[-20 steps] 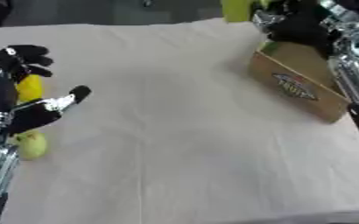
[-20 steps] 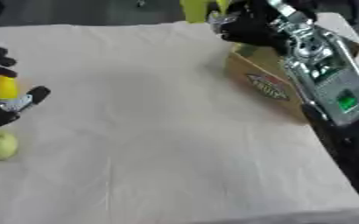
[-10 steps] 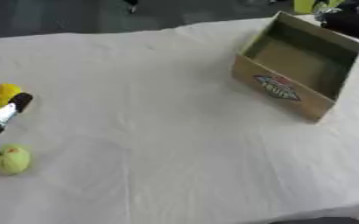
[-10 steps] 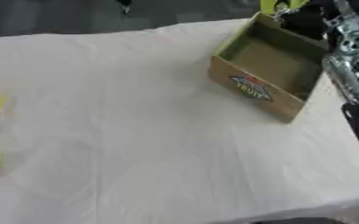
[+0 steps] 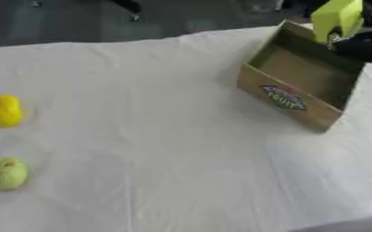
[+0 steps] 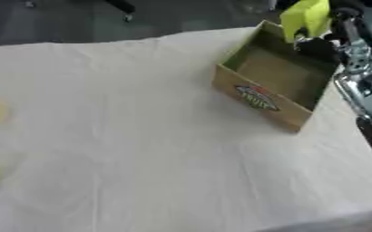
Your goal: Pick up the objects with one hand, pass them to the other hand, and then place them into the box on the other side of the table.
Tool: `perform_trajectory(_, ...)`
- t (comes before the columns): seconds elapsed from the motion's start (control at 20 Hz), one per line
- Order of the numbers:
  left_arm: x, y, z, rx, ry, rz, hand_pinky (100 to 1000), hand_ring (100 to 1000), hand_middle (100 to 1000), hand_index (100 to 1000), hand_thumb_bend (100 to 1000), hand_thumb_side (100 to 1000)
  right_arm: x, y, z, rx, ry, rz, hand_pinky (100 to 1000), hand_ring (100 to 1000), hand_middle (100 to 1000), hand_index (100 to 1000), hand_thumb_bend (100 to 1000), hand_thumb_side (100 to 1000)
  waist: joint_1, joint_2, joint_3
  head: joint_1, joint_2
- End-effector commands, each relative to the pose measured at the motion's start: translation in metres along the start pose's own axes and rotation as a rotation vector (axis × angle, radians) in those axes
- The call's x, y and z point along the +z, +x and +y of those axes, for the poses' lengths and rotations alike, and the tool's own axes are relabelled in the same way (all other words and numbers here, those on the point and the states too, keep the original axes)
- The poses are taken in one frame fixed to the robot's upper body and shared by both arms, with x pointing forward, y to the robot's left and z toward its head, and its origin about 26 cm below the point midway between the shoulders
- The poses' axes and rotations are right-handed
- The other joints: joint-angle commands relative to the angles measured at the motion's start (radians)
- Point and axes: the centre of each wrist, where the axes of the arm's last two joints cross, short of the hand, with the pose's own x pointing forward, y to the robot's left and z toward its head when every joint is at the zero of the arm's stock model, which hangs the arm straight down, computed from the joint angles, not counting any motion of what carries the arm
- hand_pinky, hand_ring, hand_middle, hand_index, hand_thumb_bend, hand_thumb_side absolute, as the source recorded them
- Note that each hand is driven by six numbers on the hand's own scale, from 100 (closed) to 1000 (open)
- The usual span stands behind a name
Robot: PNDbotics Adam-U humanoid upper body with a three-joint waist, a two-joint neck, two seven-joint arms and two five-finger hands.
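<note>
The right hand (image 6: pixel 325 45) holds a lime block (image 6: pixel 305 16) above the box (image 6: pixel 270 81), unreleased; its fingers can't be read. A lemon (image 5: pixel 5 110) and apple (image 5: pixel 8 172) wait at the table's (image 5: pixel 165 136) left edge.

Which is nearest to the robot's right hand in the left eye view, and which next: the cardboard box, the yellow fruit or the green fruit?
From the right hand, at the upper right:
1. Cardboard box, right beside it.
2. Yellow fruit, left edge.
3. Green fruit, lower left, farthest.
</note>
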Motion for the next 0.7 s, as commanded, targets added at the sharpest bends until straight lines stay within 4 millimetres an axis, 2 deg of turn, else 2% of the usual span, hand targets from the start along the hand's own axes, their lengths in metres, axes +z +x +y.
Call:
perform_trajectory(0.05, -0.007, 0.008, 0.013, -0.031, 0.029, -0.043, 579, 621, 490, 658, 788, 147, -0.01, -0.002, -0.011, 0.074, -0.034, 0.001, 1000, 852, 478, 665, 100, 199, -0.004, -0.011, 0.004, 0.007, -0.014)
perform_trajectory(0.2, -0.007, 0.008, 0.016, -0.039, 0.048, -0.045, 581, 624, 494, 664, 794, 166, -0.014, -0.011, -0.009, 0.115, -0.031, 0.012, 1000, 862, 507, 712, 100, 201, -0.006, -0.009, 0.008, 0.012, -0.015)
perform_trajectory(0.35, -0.007, 0.008, 0.018, -0.045, 0.065, -0.044, 582, 626, 496, 666, 793, 168, -0.017, -0.015, -0.008, 0.156, -0.026, 0.003, 1000, 899, 635, 832, 100, 204, -0.007, -0.008, 0.011, 0.017, -0.015)
perform_trajectory(0.4, -0.007, 0.008, 0.018, -0.046, 0.066, -0.043, 582, 626, 496, 666, 793, 168, -0.017, -0.015, -0.007, 0.168, -0.02, -0.003, 1000, 899, 635, 832, 100, 204, -0.006, -0.008, 0.011, 0.017, -0.015)
perform_trajectory(0.45, -0.007, 0.008, 0.018, -0.047, 0.067, -0.043, 582, 626, 495, 665, 791, 169, -0.018, -0.016, -0.007, 0.18, -0.013, -0.009, 1000, 940, 755, 923, 100, 209, -0.007, -0.008, 0.012, 0.017, -0.014)
perform_trajectory(0.5, -0.007, 0.008, 0.019, -0.049, 0.069, -0.042, 583, 626, 496, 665, 791, 169, -0.018, -0.017, -0.007, 0.194, -0.008, -0.015, 1000, 962, 801, 957, 100, 213, -0.007, -0.008, 0.013, 0.017, -0.013)
perform_trajectory(0.7, -0.007, 0.007, 0.02, -0.054, 0.077, -0.039, 583, 626, 496, 665, 794, 173, -0.02, -0.019, -0.009, 0.246, -0.012, -0.022, 1000, 1000, 903, 991, 100, 244, -0.009, -0.006, 0.013, 0.018, -0.011)
